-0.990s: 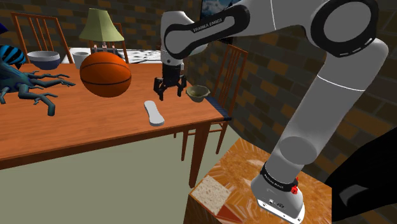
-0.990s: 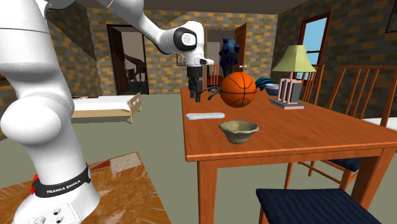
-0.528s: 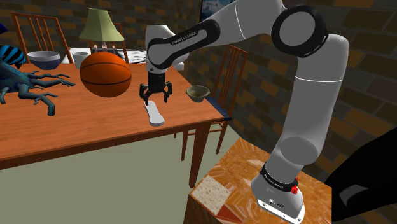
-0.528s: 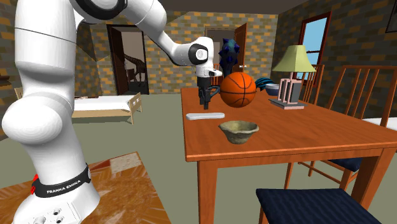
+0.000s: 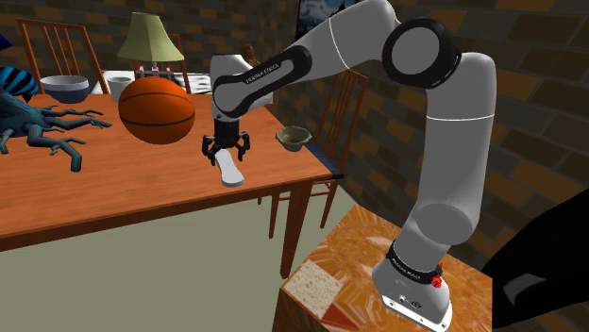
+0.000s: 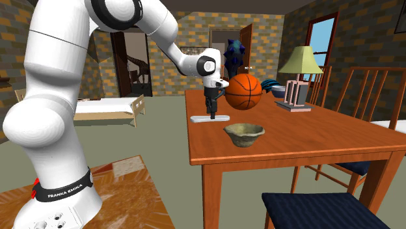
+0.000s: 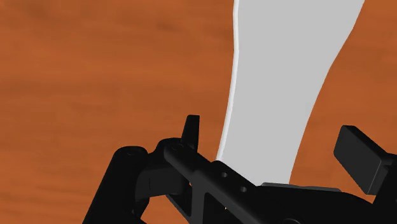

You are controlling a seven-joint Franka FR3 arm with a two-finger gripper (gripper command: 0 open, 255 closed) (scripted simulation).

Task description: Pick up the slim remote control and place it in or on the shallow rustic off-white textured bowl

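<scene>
Slim pale-grey remote (image 5: 230,174) lies flat on the orange-brown tabletop (image 5: 142,189), nr its front edge in the shoulder view. Pincer (image 5: 227,155) sits low over it, fingers (image 7: 360,154) wide apart w/ the remote between them, not clamped: wrist view shows a gap on one side. Shallow khaki bowl (image 5: 294,138) stands approx 2 o'clock of the remote in the shoulder view, apart from it; basketball (image 5: 157,109) approx 10 o'clock.
</scene>
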